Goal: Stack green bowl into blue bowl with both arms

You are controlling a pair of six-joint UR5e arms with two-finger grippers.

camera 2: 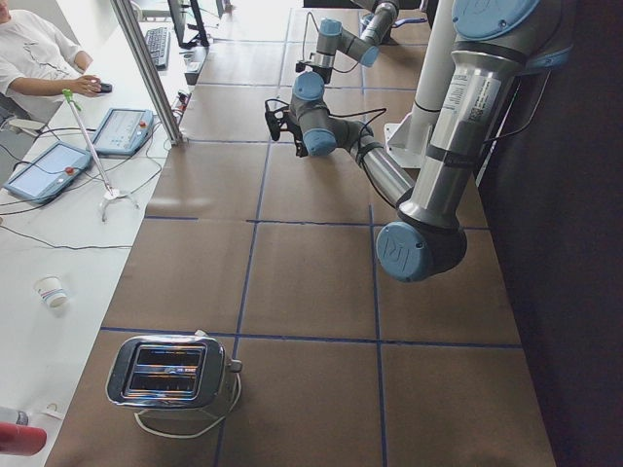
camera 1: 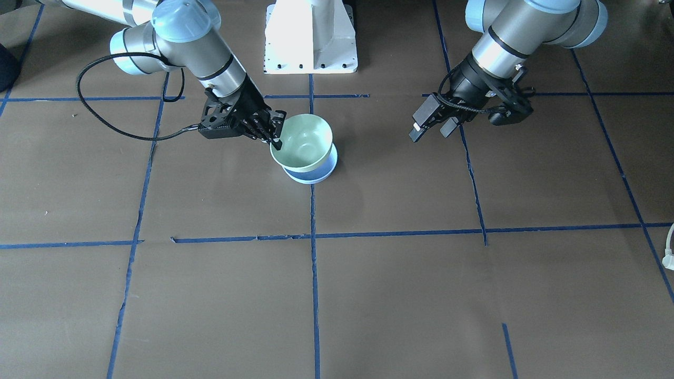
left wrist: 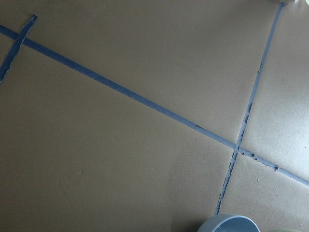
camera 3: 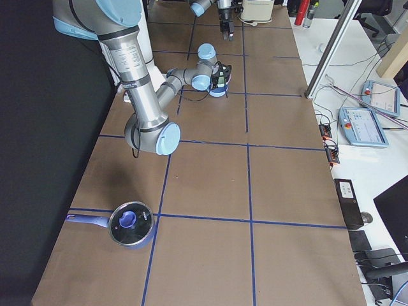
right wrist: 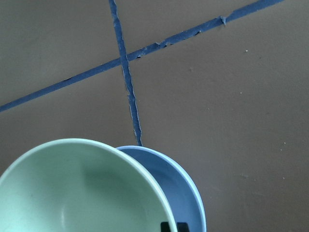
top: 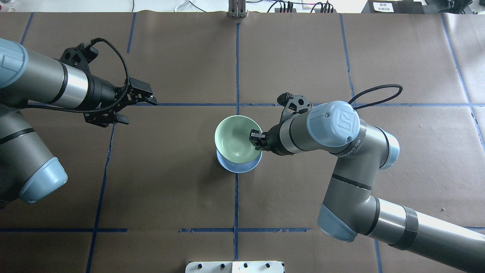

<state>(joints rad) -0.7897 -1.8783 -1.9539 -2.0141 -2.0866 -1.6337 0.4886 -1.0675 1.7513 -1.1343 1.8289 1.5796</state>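
My right jaws are pinching the rim of the small, glossy mint-green bowl [camera 1: 304, 138] on the side nearest that arm, one finger inside the wall and one outside. The bowl hangs tilted, with its base still above the small pale periwinkle-blue bowl [camera 1: 318, 172]. That bowl stands on the brown paper-covered surface [camera 1: 400, 295], on a blue tape line [camera 1: 314, 295]. The wrist view shows the green rim off-centre from the blue one. The green bowl is not bedded in yet.

To finish well, I judge I should level the green bowl and line up the two rims. Then I would lower it until it seats, and let go only after that. I would lift the inner finger straight up so it does not drag the wall.

My left jaws are spread and empty, well apart from the bowls. They could steady the blue wall if it slides.

The only readable writing is a "UR" mark on my right arm's light-blue joint cap [top: 333, 123]. Other labels are too small to read.
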